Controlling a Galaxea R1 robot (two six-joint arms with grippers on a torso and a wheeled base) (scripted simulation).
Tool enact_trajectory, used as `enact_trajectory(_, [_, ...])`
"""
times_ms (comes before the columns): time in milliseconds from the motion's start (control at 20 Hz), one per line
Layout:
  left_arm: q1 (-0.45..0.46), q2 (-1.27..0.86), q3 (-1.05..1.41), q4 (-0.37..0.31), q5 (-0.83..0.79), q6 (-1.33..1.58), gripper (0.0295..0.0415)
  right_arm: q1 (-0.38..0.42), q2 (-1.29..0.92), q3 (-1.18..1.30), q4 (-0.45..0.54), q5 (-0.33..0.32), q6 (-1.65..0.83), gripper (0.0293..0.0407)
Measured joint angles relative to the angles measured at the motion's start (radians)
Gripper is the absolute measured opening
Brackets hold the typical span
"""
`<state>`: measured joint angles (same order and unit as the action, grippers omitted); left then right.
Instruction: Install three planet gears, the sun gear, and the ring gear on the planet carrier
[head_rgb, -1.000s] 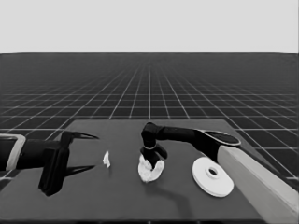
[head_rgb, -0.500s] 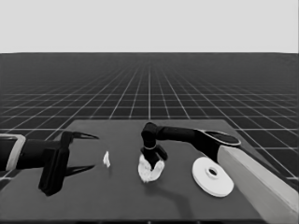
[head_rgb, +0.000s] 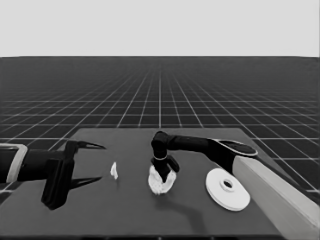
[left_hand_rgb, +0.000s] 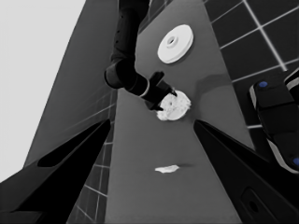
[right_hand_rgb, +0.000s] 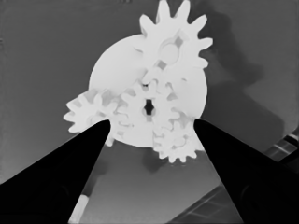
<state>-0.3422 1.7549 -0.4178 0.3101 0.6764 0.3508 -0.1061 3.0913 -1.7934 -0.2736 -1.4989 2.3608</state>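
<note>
The head view looks down across the table (head_rgb: 125, 210) toward the horizon. The left wrist view looks along the tabletop, turned sideways, from farther off. The right wrist view faces straight down, very near, onto the smaller round part (right_hand_rgb: 140, 84) — a spot all three share (head_rgb: 161, 181) (left_hand_rgb: 174, 106).

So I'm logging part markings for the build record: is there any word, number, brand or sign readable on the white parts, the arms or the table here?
None: no text shows in any view.
The larger round part: plain white, no marking.
The smaller round part with its four gears: no lettering.
The thin white piece: blank.
The right pincer, at the gears, and the left pincer, waiting at the table's left end: no labels.
</note>
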Motion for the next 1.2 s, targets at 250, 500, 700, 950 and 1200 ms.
enact_trajectory(250, [0.000,0.000,0.000,0.000,0.000,0.000,0.0385,0.108,-0.014,0.065,0.087,-0.040,-0.788,0.0388])
enact_trajectory(500, [0.000,0.000,0.000,0.000,0.000,0.000,0.0385,0.135,-0.017,0.073,0.113,-0.039,-0.987,0.0385])
enact_trajectory(700, [0.000,0.000,0.000,0.000,0.000,0.000,0.0385,-0.107,-0.718,0.890,-0.236,0.194,-1.672,0.0395])
enact_trajectory(950, [0.000,0.000,0.000,0.000,0.000,0.000,0.0385,-0.241,-1.294,1.371,-0.411,0.310,-2.019,0.0385])
enact_trajectory(1200, [0.000,0.000,0.000,0.000,0.000,0.000,0.0385,0.124,-1.124,0.996,0.050,0.126,-1.563,0.0393])
